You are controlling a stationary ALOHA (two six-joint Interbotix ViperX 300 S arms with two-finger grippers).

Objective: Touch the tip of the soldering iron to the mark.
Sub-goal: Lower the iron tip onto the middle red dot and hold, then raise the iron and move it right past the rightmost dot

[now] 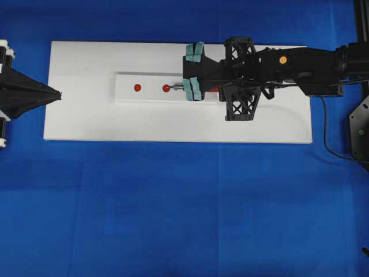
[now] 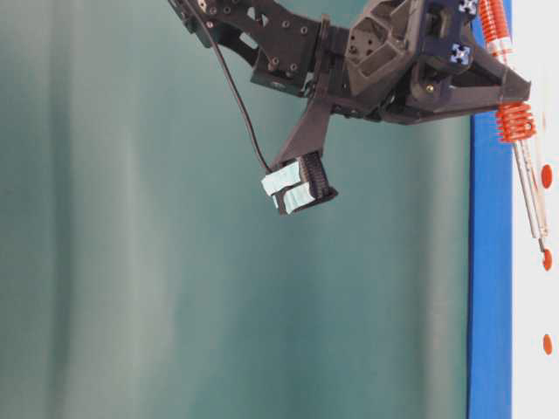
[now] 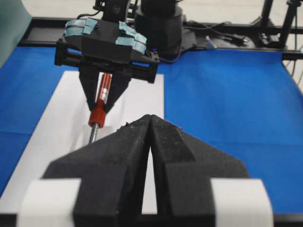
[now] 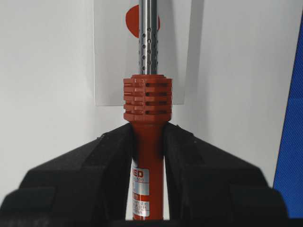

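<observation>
Over the white board (image 1: 173, 124) on the blue table (image 1: 173, 208), seen from overhead, the right arm reaches in from the right edge, stretched nearly level, its right gripper (image 1: 194, 72) above the white strip (image 1: 150, 95). The soldering iron (image 1: 180, 88) pokes out leftward, its tip at a red dot (image 1: 166, 88); another dot is hidden beneath the gripper here. At the left edge the left gripper (image 1: 57, 94) points at the board, jaws pressed together and empty. From table level, the right wrist tilts downward, the iron's shaft slanting to the strip, its tip just beside a dot. Through the left wrist camera, the closed left jaws frame the right gripper clamping the iron's handle. Through the right wrist camera, both jaws squeeze the red-orange handle, the shaft crossing another dot.
</observation>
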